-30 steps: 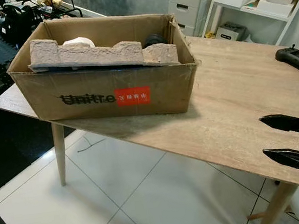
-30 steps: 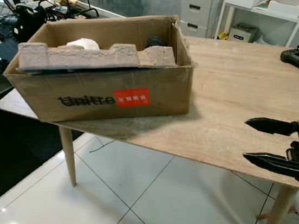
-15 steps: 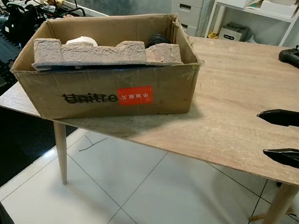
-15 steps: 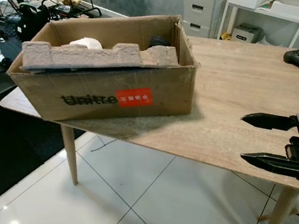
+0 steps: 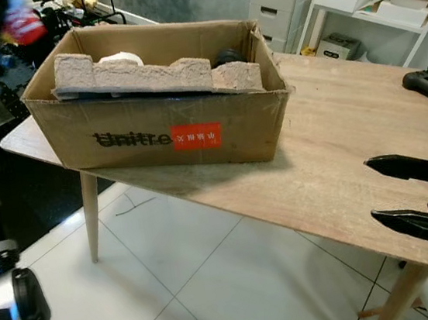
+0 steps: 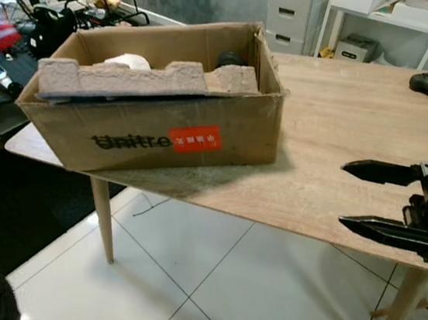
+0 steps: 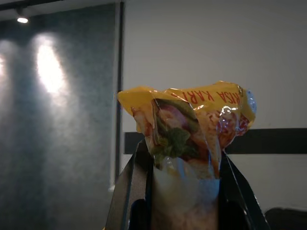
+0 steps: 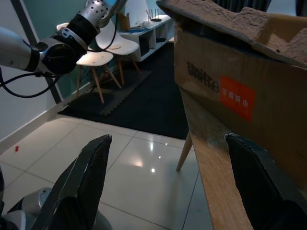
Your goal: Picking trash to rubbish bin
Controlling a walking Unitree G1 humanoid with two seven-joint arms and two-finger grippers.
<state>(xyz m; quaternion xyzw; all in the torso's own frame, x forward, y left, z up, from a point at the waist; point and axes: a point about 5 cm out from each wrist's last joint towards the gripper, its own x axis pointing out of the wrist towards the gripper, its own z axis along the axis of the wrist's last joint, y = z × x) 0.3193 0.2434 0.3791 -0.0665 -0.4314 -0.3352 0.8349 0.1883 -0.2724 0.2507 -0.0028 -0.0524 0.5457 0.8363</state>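
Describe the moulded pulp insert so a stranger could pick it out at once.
On the wooden table stands an open cardboard box with a red label. Lying across its top along the near edge is the pulp insert: pale grey-beige, rough and notched, unlike the smooth white object behind it.

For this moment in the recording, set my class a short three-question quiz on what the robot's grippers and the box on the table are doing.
1. True or false: the right gripper is shut on a piece of trash.
2. What does the left gripper hold? A) a yellow snack wrapper B) a white cup C) a black remote
3. Fill in: the cardboard box stands on the wooden ____.

Key
1. False. Its fingers are spread apart and hold nothing, beside the table edge.
2. A. The yellow wrapper is pinched between its fingers.
3. Table. A moulded pulp insert lies across the box top.
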